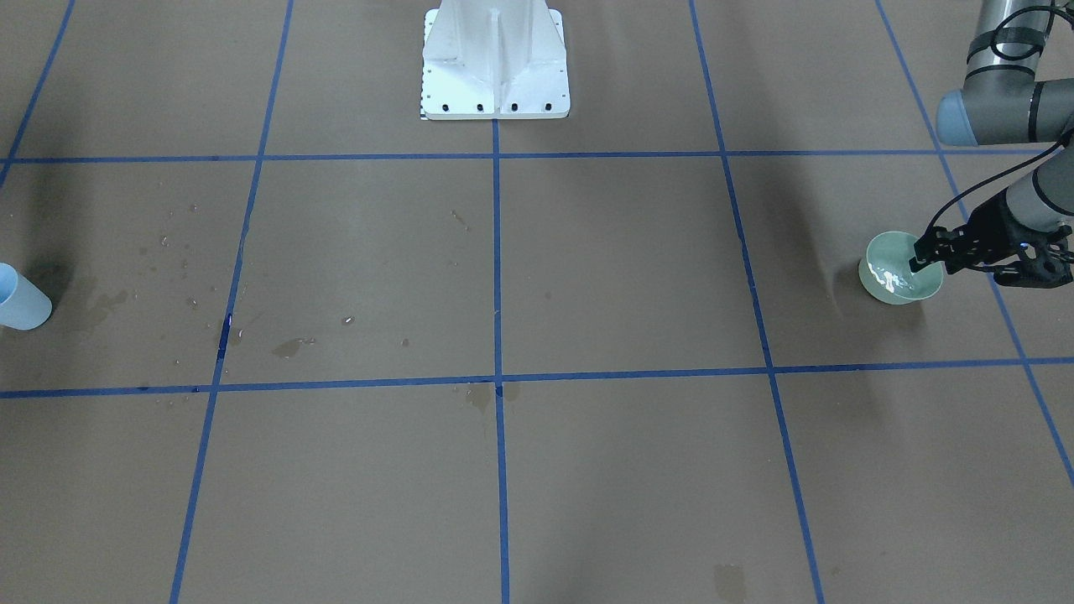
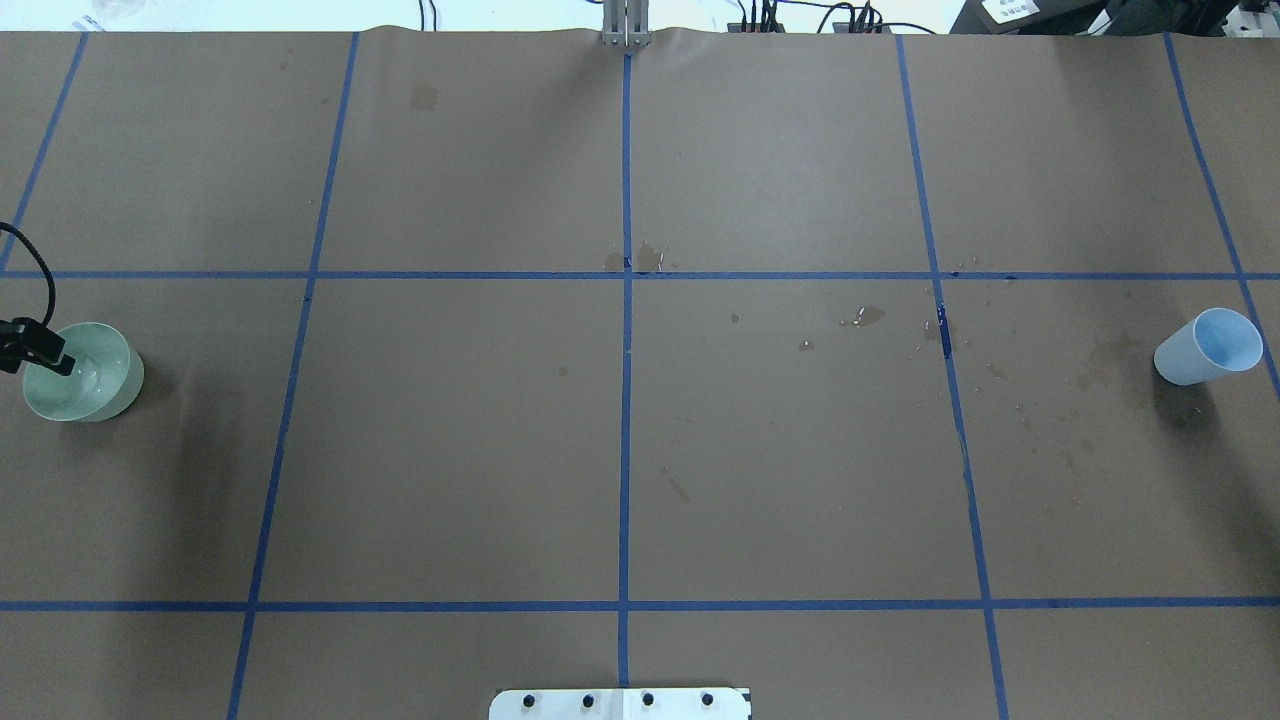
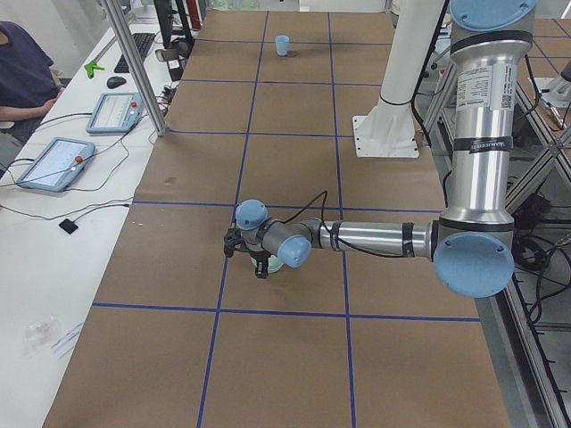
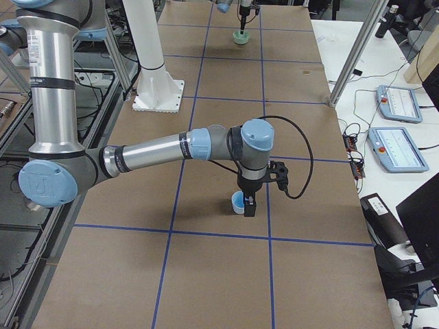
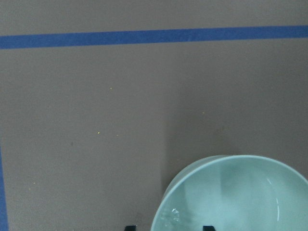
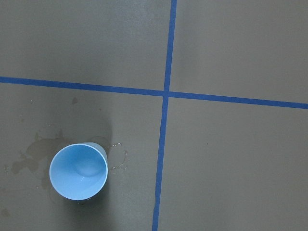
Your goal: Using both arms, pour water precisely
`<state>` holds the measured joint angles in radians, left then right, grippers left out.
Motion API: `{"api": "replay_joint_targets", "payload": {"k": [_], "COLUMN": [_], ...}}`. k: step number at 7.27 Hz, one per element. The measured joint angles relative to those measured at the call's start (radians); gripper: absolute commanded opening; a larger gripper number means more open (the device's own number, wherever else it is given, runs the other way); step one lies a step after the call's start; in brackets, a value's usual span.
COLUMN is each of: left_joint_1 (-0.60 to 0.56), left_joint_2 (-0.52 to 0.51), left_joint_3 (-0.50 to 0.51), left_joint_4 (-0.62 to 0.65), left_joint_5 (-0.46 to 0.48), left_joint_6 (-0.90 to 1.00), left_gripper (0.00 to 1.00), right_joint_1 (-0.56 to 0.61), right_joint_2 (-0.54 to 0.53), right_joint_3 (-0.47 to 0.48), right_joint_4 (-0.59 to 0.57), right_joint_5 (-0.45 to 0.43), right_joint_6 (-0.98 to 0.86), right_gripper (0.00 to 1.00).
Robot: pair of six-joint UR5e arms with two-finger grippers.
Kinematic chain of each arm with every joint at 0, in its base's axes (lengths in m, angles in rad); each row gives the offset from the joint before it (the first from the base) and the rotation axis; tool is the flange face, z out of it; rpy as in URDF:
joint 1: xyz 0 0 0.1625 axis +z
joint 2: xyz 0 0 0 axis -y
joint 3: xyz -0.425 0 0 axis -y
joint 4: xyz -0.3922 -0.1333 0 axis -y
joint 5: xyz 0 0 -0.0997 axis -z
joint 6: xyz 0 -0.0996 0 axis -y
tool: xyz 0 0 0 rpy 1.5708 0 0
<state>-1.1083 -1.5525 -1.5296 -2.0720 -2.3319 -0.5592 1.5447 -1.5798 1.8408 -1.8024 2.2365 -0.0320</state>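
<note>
Water (image 1: 886,277) shows as bright glints on the bottom of a pale green bowl (image 1: 898,270), which stands on the brown table (image 1: 629,277) at the robot's left end. The left arm (image 3: 375,239) reaches low and level toward the bowl. The left gripper (image 5: 168,227) sits astride the bowl's rim with its fingers spread: one fingertip (image 5: 130,227) is outside the wall and the other is inside over the water, and neither presses on the rim. A blue cup (image 6: 78,171) stands upright, mouth up, well apart from the bowl at the table's opposite end, in a square marked by blue tape (image 6: 163,144). A few wet drops (image 6: 118,155) glisten on the table right beside the cup, and darker stains lie around it. The right arm (image 4: 158,152) bends down over that spot, and the right gripper (image 4: 248,205) points straight down from well above the cup. Whether its fingers are spread or pressed together cannot be told from the side view, but they do not touch the cup. A white pedestal (image 1: 495,67) stands at the table's middle on the robot's side.
</note>
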Motion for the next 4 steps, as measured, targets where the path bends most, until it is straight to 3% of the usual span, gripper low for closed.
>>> {"api": "replay_joint_targets", "payload": {"k": [2,4], "left_joint_1": [-0.009,-0.042], "left_joint_2": [-0.014,-0.03], "left_joint_3": [-0.077,-0.203], "left_joint_4": [0.081,0.248], "left_joint_5": [0.006,0.025], "left_joint_6": [-0.002,0.008], "left_gripper": [1.0,1.0], "right_joint_1": [0.0,0.001], "right_joint_2": [0.0,-0.007], "right_joint_3": [0.0,-0.004], "right_joint_4": [0.0,-0.001], "right_joint_5": [0.0,0.003], "right_joint_6": [0.0,-0.004], "right_gripper": [0.99,0.99]}}
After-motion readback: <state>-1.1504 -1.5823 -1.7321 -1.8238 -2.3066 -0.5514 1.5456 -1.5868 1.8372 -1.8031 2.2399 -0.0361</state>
